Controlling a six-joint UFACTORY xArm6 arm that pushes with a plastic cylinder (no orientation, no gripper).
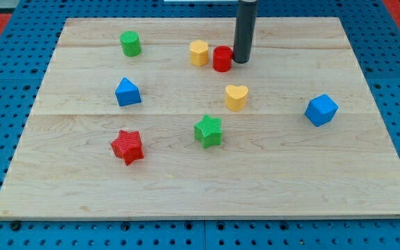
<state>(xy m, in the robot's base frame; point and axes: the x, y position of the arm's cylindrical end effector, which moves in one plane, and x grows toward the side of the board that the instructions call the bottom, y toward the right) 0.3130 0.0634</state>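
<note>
My tip (241,60) rests on the wooden board (207,173) near the view's top, just right of the red cylinder (221,60) and touching or almost touching it. A yellow hexagonal block (198,53) stands close on the red cylinder's left. Below my tip lies a yellow heart (236,97). Further down sits a green star (208,130).
A green cylinder (130,44) stands at the top left, a blue block with a peaked top (127,92) at the left, a red star (128,146) at the lower left, and a blue cube-like block (321,110) at the right. Blue perforated table surrounds the board.
</note>
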